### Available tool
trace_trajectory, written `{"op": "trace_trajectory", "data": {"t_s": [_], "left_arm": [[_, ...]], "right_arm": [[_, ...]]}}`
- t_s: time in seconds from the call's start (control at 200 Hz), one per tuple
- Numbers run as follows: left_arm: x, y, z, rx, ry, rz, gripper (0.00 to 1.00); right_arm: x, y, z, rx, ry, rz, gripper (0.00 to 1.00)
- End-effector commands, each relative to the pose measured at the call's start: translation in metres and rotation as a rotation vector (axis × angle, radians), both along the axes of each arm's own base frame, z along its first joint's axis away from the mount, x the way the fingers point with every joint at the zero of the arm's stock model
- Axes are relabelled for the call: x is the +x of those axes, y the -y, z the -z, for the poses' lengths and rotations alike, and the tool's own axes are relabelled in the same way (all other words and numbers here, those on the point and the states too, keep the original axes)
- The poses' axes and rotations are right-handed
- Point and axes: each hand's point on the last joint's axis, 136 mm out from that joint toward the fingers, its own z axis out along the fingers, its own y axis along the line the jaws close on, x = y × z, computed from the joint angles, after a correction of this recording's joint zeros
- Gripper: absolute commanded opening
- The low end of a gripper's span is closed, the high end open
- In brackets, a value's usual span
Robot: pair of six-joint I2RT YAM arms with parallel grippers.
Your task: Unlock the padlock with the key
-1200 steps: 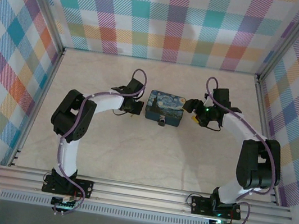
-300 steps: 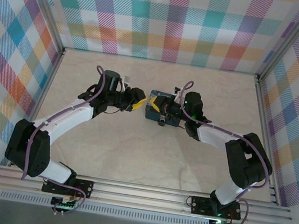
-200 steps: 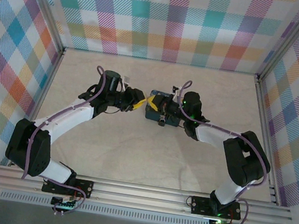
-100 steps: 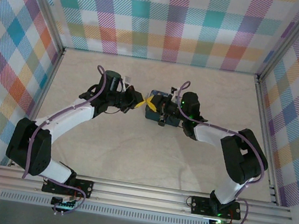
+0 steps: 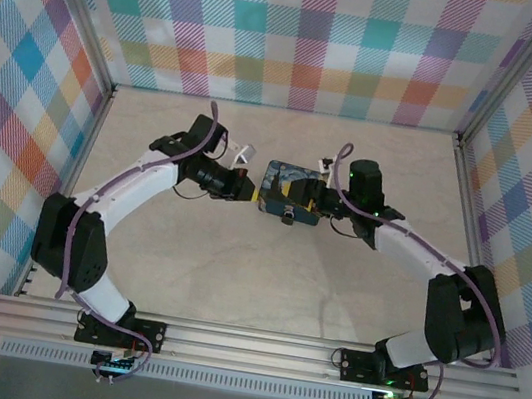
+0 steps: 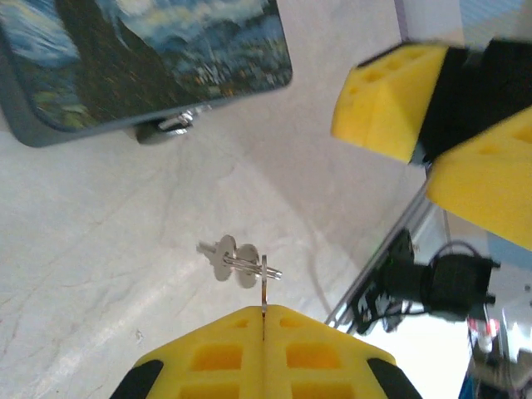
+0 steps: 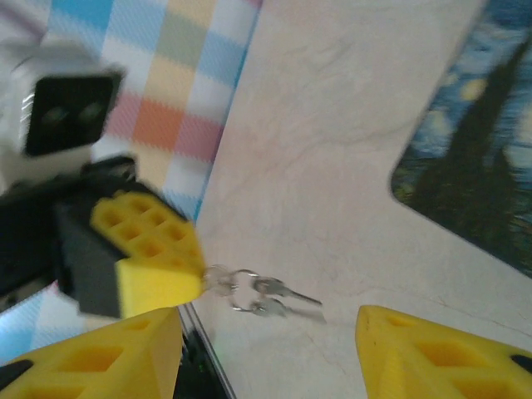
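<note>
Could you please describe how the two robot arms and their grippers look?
The left arm and right arm share one look: white tubular links, black joint housings, a purple cable along each. The left gripper and right gripper have yellow block fingers with square recesses on black mounts.
</note>
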Motion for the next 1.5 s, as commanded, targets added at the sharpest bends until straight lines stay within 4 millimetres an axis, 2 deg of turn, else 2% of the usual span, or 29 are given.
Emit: {"op": "trace_trajectory", "data": {"t_s": [0.0, 0.085, 0.28, 0.63, 0.805, 1.035, 1.135, 1.35, 1.495], "left_arm": [[-0.023, 0.009, -0.02, -0.087, 0.041, 0.2, 0.0], [-0.031, 0.015, -0.028, -0.149, 0.03, 0.273, 0.0], [-0.036, 0.022, -0.032, -0.203, 0.0, 0.343, 0.0], [-0.038, 0.026, -0.039, -0.233, 0.007, 0.373, 0.0], [-0.04, 0.028, -0.04, -0.234, 0.008, 0.382, 0.0], [-0.043, 0.029, -0.047, -0.249, 0.021, 0.394, 0.0], [-0.044, 0.029, -0.05, -0.253, 0.029, 0.398, 0.0], [-0.046, 0.028, -0.048, -0.246, 0.026, 0.399, 0.0], [-0.043, 0.028, -0.045, -0.234, 0.025, 0.392, 0.0]], "right_arm": [[-0.039, -0.007, -0.012, -0.01, 0.168, -0.274, 0.57], [-0.052, -0.012, -0.025, 0.056, 0.218, -0.384, 0.56], [-0.068, -0.013, -0.03, 0.111, 0.24, -0.489, 0.48], [-0.06, -0.019, -0.026, 0.114, 0.226, -0.487, 0.47], [-0.058, -0.022, -0.031, 0.125, 0.238, -0.496, 0.48], [-0.062, -0.032, -0.032, 0.136, 0.23, -0.53, 0.42], [-0.064, -0.036, -0.031, 0.14, 0.221, -0.543, 0.37], [-0.068, -0.035, -0.033, 0.155, 0.233, -0.555, 0.12], [-0.073, -0.034, -0.034, 0.169, 0.24, -0.557, 0.04]]}}
